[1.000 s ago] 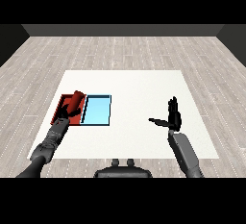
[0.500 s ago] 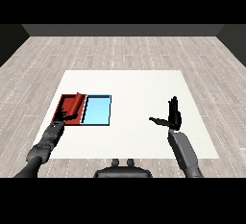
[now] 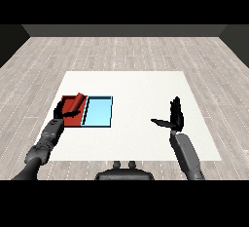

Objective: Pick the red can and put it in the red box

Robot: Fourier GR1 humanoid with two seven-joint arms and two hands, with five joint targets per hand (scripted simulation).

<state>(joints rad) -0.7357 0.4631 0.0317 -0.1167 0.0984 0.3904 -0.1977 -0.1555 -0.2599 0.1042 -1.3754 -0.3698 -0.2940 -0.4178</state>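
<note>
A: Where is the can seen?

B: It is seen tilted over the red tray, at the far edge, with the left hand near it, fingers stretched out. Whether the tray floor is touched cannot be told.

A: And the right hand?

B: It is held upright, well apart from the trays, fingers straight and thumb spread; nothing is held.

A: How is the can expected to handle?

B: It is judged light, stiff and smooth (a slip is possible if it is taken near an end). The middle of the side wall is thought the best place to be gripped, fingers on one side and thumb opposite.

A: The blue tray?

B: It lies just beside the red one, untouched.
</note>
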